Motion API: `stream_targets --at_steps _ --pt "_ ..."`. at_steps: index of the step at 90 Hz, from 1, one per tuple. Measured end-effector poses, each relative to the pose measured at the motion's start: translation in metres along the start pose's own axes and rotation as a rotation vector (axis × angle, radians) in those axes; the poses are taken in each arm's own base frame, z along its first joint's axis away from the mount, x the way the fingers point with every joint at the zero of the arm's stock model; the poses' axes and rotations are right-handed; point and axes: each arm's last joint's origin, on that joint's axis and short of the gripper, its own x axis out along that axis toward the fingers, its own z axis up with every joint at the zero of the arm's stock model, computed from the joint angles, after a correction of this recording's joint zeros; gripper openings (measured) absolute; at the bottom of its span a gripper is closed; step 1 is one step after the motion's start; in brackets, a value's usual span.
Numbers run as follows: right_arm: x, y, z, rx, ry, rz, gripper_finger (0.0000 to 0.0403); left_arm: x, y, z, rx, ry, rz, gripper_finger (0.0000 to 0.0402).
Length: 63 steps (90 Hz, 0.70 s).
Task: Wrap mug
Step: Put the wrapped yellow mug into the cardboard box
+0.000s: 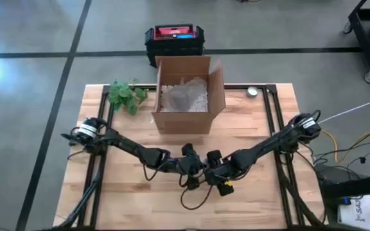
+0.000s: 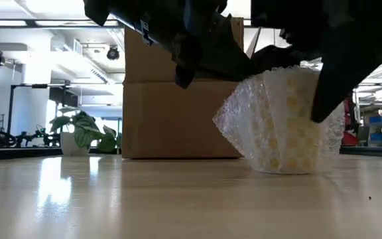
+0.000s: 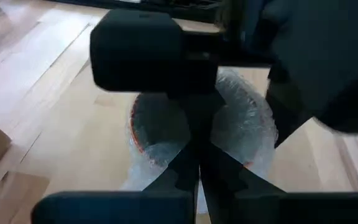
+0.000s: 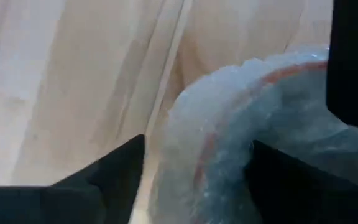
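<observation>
Wrapping well advanced: mug with an orange-red rim (image 3: 143,144) stands upright near the table's middle, sheathed in clear bubble wrap (image 2: 280,119).

My left gripper (image 3: 197,163) is closed on a fold of the wrap at the mug's mouth; my right gripper (image 4: 194,171) straddles the wrapped rim with its 2 fingers parted. Sides look covered; I judge that tucking the top remains. Behind stands the open brown cardboard box (image 1: 186,96). No brand or lettering is legible on the mug or box.
</observation>
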Motion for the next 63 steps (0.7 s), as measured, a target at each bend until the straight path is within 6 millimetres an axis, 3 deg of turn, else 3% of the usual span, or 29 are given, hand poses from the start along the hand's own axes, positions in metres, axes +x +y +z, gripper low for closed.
stream_targets --at_steps 16,31,53,63 --pt "-0.011 0.000 -0.002 -0.004 -0.009 0.020 0.0033 -0.018 -0.006 0.014 -0.002 -0.035 -0.043 0.0000" --pt "-0.044 0.002 0.002 0.015 -0.064 0.060 0.0035 -0.050 -0.012 0.038 0.012 -0.106 -0.072 0.0000" --pt "-0.137 -0.004 0.022 -0.064 -0.311 0.050 0.0033 -0.109 -0.007 0.060 0.039 -0.062 -0.082 0.0000" --pt "-0.192 -0.016 0.029 -0.117 -0.493 -0.037 0.0032 -0.132 0.001 0.062 0.064 -0.007 -0.066 0.0000"
